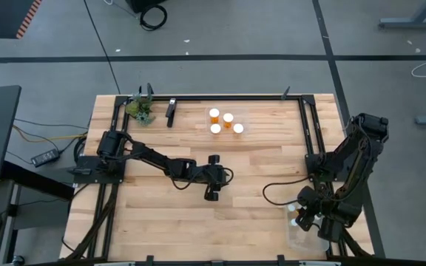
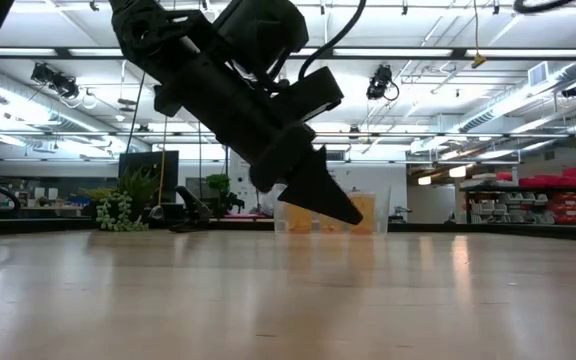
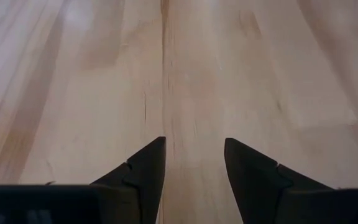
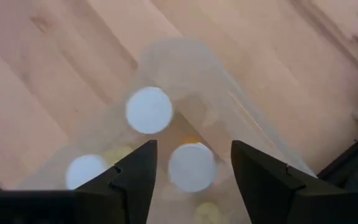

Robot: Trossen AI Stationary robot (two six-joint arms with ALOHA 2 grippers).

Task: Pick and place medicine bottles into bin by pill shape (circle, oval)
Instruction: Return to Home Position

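Simply pale wooden table (image 1: 161, 222), strip-lit room (image 2: 528, 100).

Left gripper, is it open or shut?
Open. In the left wrist view the left gripper shows its two fingers apart, with only bare table between them, nothing held.

Smooth wooden table (image 1: 198, 222), clear plastic bin (image 4: 188, 65), translucent orange bottles (image 1: 228, 119), matt white caps (image 4: 148, 110)

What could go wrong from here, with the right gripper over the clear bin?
The right gripper hangs open just above the clear bin, a white-capped bottle showing between its fingers; swinging sideways before rising might clip the wall or tip bottles. A black cable loops on the table beside that arm and might snag. The left gripper waits open over mid-table.
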